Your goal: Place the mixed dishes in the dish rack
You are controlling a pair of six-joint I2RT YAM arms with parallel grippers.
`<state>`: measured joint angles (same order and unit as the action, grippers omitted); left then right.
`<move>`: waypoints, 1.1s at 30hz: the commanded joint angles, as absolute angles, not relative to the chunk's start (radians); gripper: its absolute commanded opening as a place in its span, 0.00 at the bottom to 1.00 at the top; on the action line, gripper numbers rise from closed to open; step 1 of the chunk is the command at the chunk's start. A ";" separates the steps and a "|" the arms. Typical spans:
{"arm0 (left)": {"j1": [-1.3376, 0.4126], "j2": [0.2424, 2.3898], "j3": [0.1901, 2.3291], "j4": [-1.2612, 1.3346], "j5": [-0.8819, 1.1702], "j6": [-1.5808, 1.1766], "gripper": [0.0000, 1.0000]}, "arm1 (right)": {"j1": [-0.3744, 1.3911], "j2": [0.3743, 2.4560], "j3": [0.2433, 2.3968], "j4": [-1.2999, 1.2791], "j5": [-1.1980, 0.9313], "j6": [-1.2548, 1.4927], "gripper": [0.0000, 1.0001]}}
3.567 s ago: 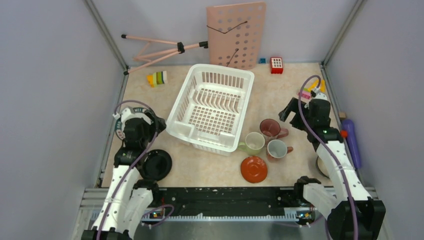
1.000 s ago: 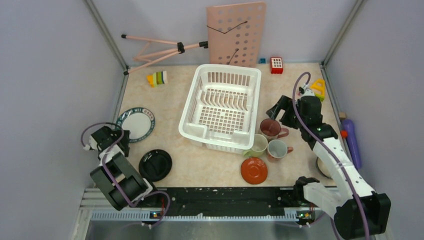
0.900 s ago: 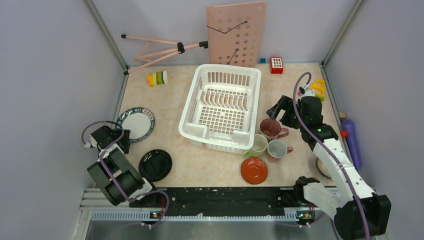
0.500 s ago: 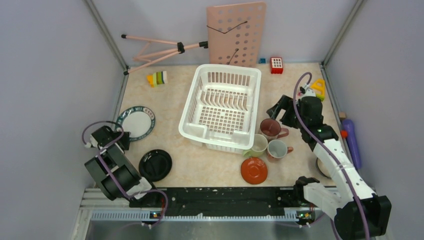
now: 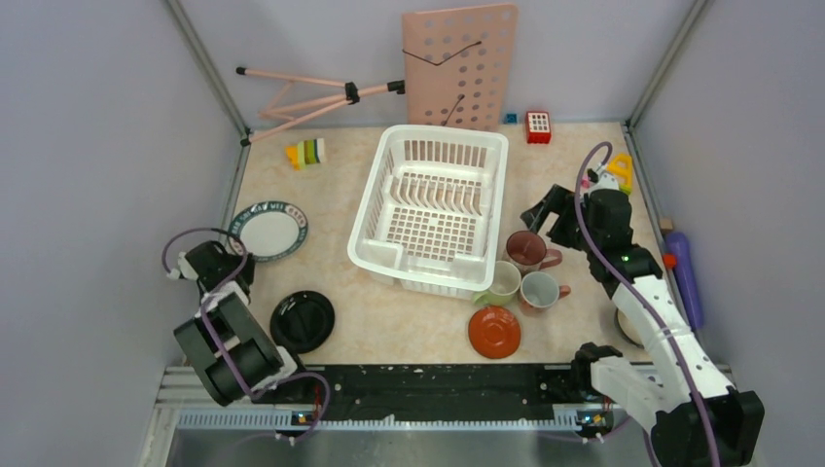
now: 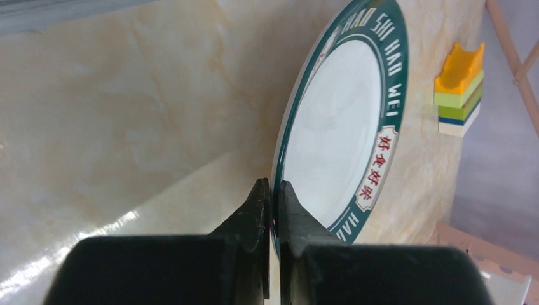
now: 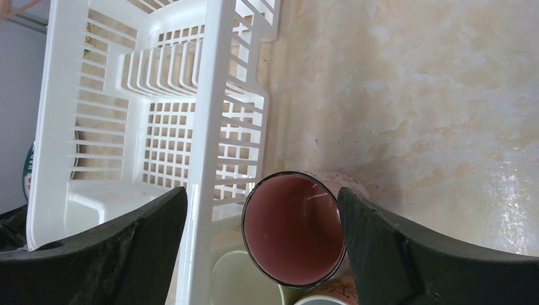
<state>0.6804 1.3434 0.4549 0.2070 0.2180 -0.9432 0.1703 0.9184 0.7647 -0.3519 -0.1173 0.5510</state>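
The left claw (image 6: 272, 187) pinches the rim of the green-rimmed plate (image 6: 337, 127), well left of the rack (image 7: 210, 95). The right claw (image 7: 262, 190) gapes wide above the maroon mug (image 7: 292, 229), just beside the rack.

The dish rack (image 5: 443, 153) sits centrally; three mugs (image 5: 526, 249) cluster just beside its near right corner, a saucer (image 5: 493, 330) before them; left of the rack are the rear plate (image 5: 268, 231) and, nearer, the front plate (image 5: 303, 320); a perforated board (image 5: 460, 66) leans behind.

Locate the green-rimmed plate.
In the top view, the green-rimmed plate sits left of the dish rack, beyond the black plate, its rim pinched by the jaws of the left gripper.
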 commanded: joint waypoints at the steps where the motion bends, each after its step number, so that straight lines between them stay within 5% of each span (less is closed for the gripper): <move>1: 0.579 1.154 0.450 0.132 0.109 -0.917 0.00 | 0.180 0.913 0.799 -0.325 -0.099 0.563 0.87; 10: 0.329 0.849 0.615 -0.089 -0.238 -0.839 0.00 | 0.180 0.920 0.802 -0.323 -0.091 0.562 0.87; 33: -0.134 0.927 1.172 -0.145 -0.310 -0.578 0.00 | 0.180 0.910 0.823 -0.323 -0.055 0.562 0.88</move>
<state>-0.0452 0.9058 1.0649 -0.2687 -0.2985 -0.6235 0.1703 0.9321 0.7670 -0.3443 -0.0788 0.5613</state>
